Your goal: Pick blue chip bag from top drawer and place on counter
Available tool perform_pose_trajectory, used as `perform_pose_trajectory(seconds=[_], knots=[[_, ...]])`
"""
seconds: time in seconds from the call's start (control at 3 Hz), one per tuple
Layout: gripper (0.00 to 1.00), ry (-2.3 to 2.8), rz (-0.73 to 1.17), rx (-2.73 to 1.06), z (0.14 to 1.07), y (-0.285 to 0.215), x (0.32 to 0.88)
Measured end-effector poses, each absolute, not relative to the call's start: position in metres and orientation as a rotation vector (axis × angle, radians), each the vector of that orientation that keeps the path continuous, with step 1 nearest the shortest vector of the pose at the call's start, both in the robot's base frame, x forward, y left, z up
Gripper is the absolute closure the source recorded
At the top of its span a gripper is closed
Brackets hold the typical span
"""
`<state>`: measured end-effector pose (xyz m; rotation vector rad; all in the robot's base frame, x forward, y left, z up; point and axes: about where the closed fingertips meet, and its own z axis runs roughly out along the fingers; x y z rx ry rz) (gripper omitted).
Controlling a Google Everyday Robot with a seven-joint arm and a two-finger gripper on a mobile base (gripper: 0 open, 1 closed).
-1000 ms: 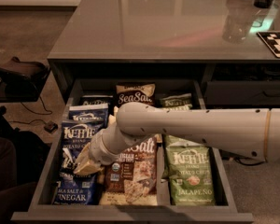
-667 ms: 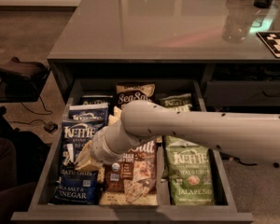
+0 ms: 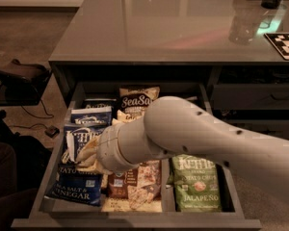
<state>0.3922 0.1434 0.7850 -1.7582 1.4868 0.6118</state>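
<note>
Blue chip bag [image 3: 78, 189] is being lifted at the front left of the open top drawer [image 3: 135, 223] — still not on the counter [image 3: 159, 28].
The glossy grey counter stands over a brown floor [image 3: 29, 37]. The drawer also holds a SeaSalt bag [image 3: 137, 100] at the back, a brown bag [image 3: 137, 183] mid-front and a green jalapeño bag [image 3: 197, 186] at right. The gripper [image 3: 86, 153] is down at the blue bag's top — it is holding the bag.

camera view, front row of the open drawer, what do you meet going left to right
blue chip bag → brown snack bag → green jalapeno bag. The gripper is down over the blue chip bag's upper part, so it is left out of the order.
</note>
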Motion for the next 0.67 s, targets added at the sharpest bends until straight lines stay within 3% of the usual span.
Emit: perform_pose_trajectory(seconds=[0.67], knots=[[1.0,1.533,0.363,-1.583,0.902,0.071,0.397]])
